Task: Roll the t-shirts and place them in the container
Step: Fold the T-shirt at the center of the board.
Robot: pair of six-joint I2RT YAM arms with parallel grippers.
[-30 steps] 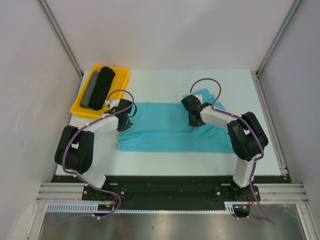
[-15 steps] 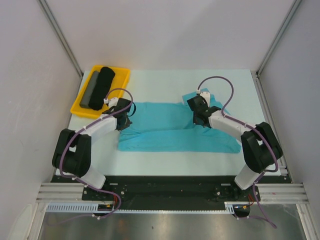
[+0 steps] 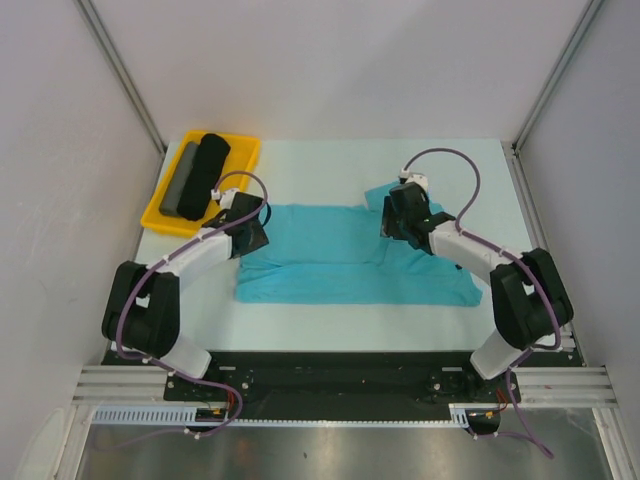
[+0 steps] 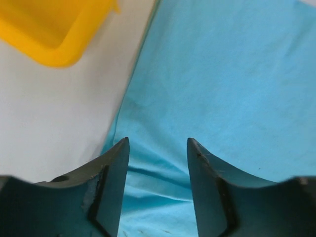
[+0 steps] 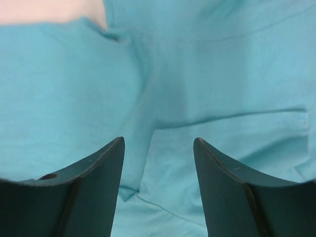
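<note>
Count: 1 t-shirt, 1 yellow tray, 2 fabric rolls, 2 grippers.

T-shirt: teal, lying on the pale table at its centre. It is folded into a long band running from 9 to 3 o'clock. A flap of it juts out at about 1 o'clock.

Tray: at the table's 10 o'clock corner. It holds one black roll and one thinner grey roll, which touches the black one on its 9 o'clock side.

Left gripper: over the shirt's 10 o'clock corner. Its wrist view shows the jaws parted with nothing between them, only cloth beyond.

Right gripper: over the shirt's far edge at 1 o'clock. Its jaws are parted wider, also with nothing between them.

Hard to make out:
- In the top view both gripper heads cover the cloth beneath them.
- No view shows whether the fingertips touch the shirt.
- In the left wrist view the tray is blurred and cut off at 11 o'clock.
- In the right wrist view a blurred pale patch sits at 11 o'clock.
</note>
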